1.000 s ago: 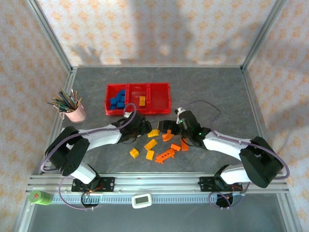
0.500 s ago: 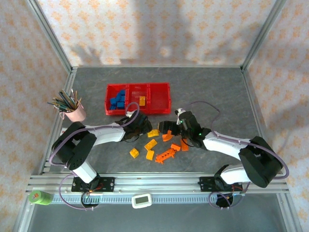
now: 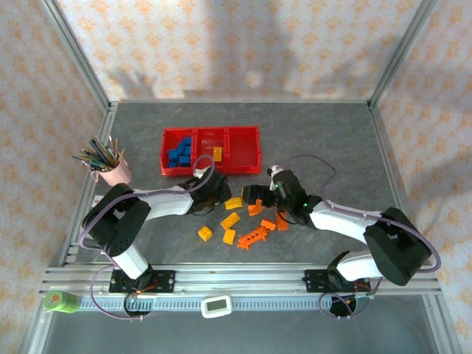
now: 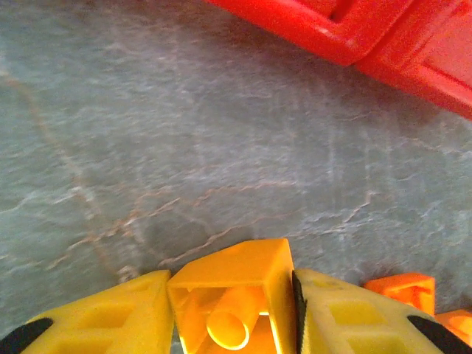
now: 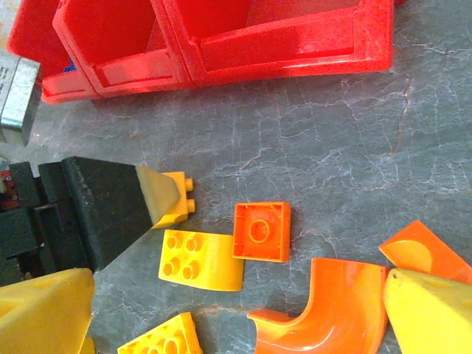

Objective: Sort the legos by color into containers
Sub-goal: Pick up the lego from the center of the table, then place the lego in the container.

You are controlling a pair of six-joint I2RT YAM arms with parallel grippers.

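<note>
In the left wrist view my left gripper [image 4: 232, 313] is shut on a yellow brick [image 4: 236, 280], hollow underside toward the camera, both yellow fingers [image 4: 103, 313] against its sides. From above, the left gripper [image 3: 218, 198] sits low at the left edge of the loose legos. Open, my right gripper [image 3: 255, 199] hovers over an orange square brick [image 5: 262, 231] and an orange curved piece [image 5: 332, 310]. A yellow curved brick [image 5: 199, 259] lies beside them. The red containers [image 3: 245, 150] hold blue bricks [image 3: 179, 153] in the left bin and one brick [image 3: 217, 153] in the middle.
More yellow and orange bricks and the long toothed orange piece [image 3: 253, 237] lie in front of the grippers. A pink pencil cup [image 3: 114, 173] stands at the left. The two grippers are close together, nearly facing each other.
The left gripper's jaws have closed onto the yellow brick, and the left arm's elbow has swung slightly. The right arm has stayed still and open.
</note>
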